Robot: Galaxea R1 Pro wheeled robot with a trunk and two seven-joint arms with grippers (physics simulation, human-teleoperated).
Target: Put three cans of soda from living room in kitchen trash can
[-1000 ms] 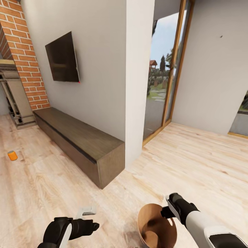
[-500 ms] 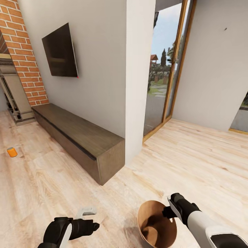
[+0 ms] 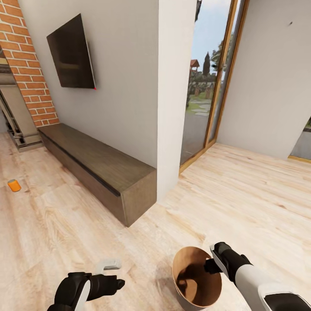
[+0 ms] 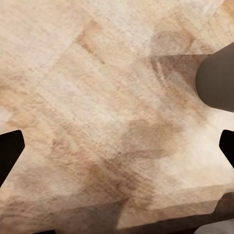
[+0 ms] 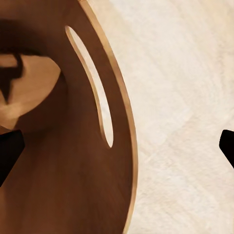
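Observation:
One orange can of soda [image 3: 14, 185] stands on the plank floor of the living room, far off at the left near the brick chimney [image 3: 26, 65]. The tash can [image 3: 195, 276] sits on the floor just in front of me, its brown inside showing. My right gripper [image 3: 211, 264] is open, straddling the bin's rim; in the right wrist view the slotted wall [image 5: 92, 161] runs between the spread fingertips. My left gripper [image 3: 113, 274] hangs open over bare floor to the bin's left, and the bin's grey outside [image 4: 217, 80] shows in its wrist view.
A long low wooden bench [image 3: 99, 168] runs along the wall under the TV [image 3: 71, 54]. A white wall corner [image 3: 175, 99] stands ahead, with wood-framed glass doors [image 3: 211, 82] behind it. Open floor stretches to the right and toward the can.
The whole picture has slid up a little, so the camera moved. The bin's rim now sits slightly closer to my right hand. Both arms keep their pose.

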